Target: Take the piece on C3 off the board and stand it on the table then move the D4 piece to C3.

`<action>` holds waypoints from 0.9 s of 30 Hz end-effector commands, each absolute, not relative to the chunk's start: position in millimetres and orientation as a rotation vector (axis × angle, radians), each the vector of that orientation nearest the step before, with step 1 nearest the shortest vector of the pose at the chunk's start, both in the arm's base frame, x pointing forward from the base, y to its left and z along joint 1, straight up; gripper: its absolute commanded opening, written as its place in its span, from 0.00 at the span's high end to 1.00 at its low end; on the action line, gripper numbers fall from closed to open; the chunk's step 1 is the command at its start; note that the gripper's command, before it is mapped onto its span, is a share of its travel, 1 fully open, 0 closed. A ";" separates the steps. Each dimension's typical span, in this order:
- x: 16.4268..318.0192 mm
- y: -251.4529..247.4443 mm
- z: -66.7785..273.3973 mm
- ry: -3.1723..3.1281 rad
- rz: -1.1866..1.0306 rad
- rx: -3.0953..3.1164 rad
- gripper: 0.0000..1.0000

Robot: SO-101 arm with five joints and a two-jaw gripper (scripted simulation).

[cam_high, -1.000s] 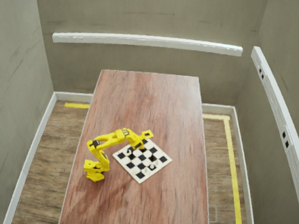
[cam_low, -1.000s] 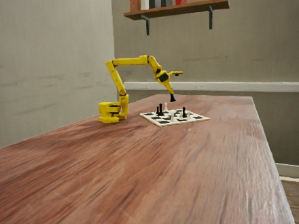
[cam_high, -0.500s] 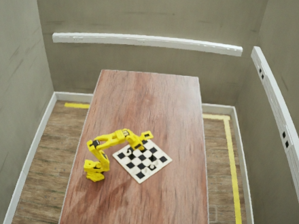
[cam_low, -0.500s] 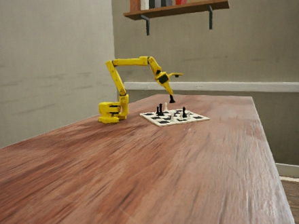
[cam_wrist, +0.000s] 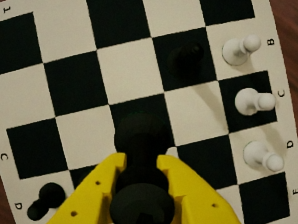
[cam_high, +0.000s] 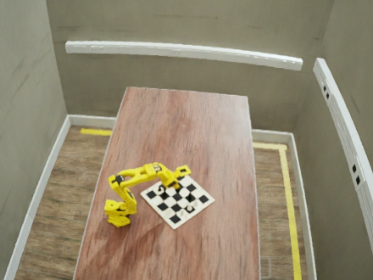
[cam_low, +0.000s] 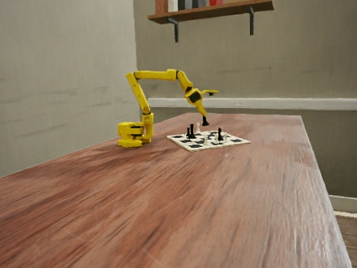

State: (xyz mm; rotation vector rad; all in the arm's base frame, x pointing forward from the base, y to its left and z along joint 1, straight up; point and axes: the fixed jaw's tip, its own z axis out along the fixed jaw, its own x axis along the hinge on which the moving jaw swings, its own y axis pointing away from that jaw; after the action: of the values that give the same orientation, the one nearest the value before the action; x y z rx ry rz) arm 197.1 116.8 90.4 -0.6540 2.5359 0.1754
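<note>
My gripper [cam_wrist: 141,160] [cam_low: 204,118] [cam_high: 174,185] is shut on a black chess piece [cam_wrist: 140,197] [cam_low: 205,121] and holds it in the air above the checkered board [cam_wrist: 67,26] [cam_low: 239,141] [cam_high: 203,198]. In the wrist view the held piece hangs over the middle of the board and hides the squares under it. Three white pieces [cam_wrist: 240,48] [cam_wrist: 254,102] [cam_wrist: 261,156] stand along the board's right side. A black piece [cam_wrist: 189,60] stands on a dark square near them. Another black piece [cam_wrist: 43,200] stands at the lower left.
The board lies on a long wooden table [cam_high: 182,127] [cam_low: 203,203], just right of the yellow arm's base [cam_high: 119,212] [cam_low: 131,136]. Walls close in the room, and a shelf [cam_low: 211,10] hangs on the back wall.
</note>
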 end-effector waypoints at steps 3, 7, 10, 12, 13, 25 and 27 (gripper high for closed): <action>196.1 118.3 87.8 2.517 0.180 -0.671 1.00; 196.2 118.3 81.4 2.517 0.180 -0.671 1.00; 196.4 118.4 76.2 2.517 0.180 -0.671 1.00; 196.4 118.4 72.7 2.517 0.180 -0.671 1.00; 196.4 118.4 70.9 2.517 0.180 -0.671 1.00; 196.7 118.6 55.7 2.517 0.180 -0.671 1.00; 196.8 118.6 53.6 2.517 0.180 -0.671 1.00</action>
State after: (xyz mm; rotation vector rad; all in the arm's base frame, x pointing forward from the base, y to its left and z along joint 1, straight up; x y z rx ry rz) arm 198.7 117.7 60.4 -0.6472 2.5093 0.1831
